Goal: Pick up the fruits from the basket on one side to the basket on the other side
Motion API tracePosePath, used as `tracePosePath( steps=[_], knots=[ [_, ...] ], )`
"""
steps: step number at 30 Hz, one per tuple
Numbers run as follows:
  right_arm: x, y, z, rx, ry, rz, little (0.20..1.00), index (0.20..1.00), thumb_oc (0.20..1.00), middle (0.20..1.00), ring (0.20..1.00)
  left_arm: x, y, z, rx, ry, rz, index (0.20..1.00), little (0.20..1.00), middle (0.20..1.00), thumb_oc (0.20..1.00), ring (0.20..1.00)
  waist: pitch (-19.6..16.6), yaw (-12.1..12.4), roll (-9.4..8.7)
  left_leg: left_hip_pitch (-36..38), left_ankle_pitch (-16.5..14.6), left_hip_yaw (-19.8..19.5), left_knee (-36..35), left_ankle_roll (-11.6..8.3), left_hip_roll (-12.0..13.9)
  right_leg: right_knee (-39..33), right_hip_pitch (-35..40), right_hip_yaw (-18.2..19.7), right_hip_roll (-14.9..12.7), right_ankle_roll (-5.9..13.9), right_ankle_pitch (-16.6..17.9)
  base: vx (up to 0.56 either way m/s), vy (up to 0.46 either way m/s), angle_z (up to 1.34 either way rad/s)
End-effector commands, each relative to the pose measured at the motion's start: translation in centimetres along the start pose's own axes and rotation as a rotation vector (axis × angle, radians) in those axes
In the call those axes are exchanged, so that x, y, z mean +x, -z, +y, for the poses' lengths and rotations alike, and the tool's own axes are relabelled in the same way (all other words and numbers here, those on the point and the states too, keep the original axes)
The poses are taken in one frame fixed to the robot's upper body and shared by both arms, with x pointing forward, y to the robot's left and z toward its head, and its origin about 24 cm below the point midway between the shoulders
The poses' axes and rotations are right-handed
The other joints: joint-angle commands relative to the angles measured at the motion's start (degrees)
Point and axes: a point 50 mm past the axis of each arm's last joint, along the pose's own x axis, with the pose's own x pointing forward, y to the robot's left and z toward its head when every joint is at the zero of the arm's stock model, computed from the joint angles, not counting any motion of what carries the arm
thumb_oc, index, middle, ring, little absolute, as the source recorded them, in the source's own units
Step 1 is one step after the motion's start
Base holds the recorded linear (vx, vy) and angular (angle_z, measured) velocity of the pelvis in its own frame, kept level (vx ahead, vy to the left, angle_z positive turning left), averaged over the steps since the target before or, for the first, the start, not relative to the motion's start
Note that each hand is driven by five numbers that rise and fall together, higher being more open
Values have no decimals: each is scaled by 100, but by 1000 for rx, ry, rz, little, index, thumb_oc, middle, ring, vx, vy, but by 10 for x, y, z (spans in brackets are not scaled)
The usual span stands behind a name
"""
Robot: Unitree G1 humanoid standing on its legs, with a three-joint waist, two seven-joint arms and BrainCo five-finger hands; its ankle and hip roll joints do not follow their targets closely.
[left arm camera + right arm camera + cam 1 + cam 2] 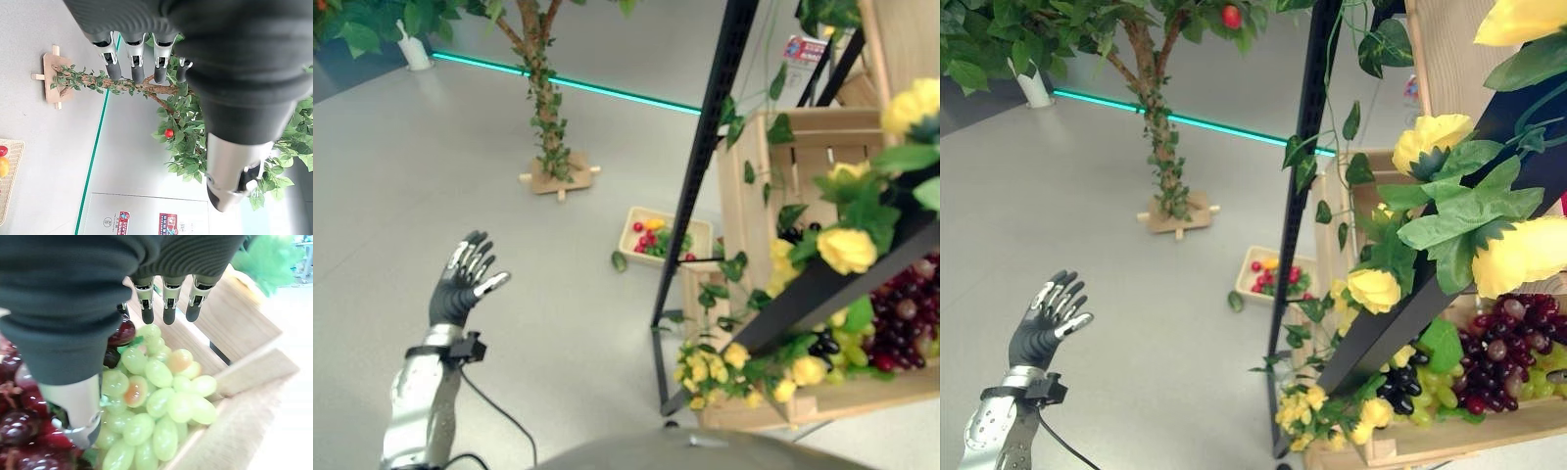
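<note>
In the left eye view the left hand (462, 281) is raised over the grey floor (411, 176), palm facing right, fingers straight and a little spread, holding nothing. Well ahead of it and to its right a small wicker basket (697, 231) of mixed fruits stands on the floor, beside a black metal stand (705, 157) with yellow flowers (847, 250). A thin artificial tree (543, 108) on a wooden base stands further ahead.

In the left wrist view the straight fingers (134, 58) point to this tree, where a red fruit (168, 132) hangs.

In the right wrist view the right hand (63, 323) hovers just above a green grape bunch (156, 406) in a wooden crate (230, 328), fingers loosely extended and not clamped. The bunch lies along the crate wall; dark red grapes (19, 426) lie beside the thumb.
</note>
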Motion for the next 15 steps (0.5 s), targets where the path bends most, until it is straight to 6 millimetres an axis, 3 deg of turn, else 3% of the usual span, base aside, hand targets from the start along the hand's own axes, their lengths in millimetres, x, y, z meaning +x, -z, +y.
tracePosePath(
  steps=[1, 12, 15],
  knots=[
    [6, 5, -20, 139, 179, 7, 1000, 1000, 1000, 1000, 1000, 16, -21, 7, 34, -20, -113, 1000, 1000, 1000, 1000, 1000, 41, 80, -106, 90, -463, 160, 125, 71, -76, 524, 68, -1, -73, 385, -673, 0, 0, 0],
    [7, 11, 2, 474, 322, -75, 1000, 1000, 1000, 1000, 1000, 21, -19, 8, 25, -57, -125, 1000, 1000, 1000, 1000, 1000, -32, -161, 3, 134, -573, 343, 240, 129, -94, 570, 6, 230, -34, 400, -661, -3, 4, -6],
    [7, 8, 5, 492, 320, -100, 1000, 1000, 1000, 1000, 1000, 21, -19, 9, 23, -63, -127, 1000, 1000, 1000, 1000, 1000, -35, -186, 11, 123, -587, 384, 259, 134, -92, 598, -31, 278, -31, 405, -652, -11, 8, -10]
  ],
)
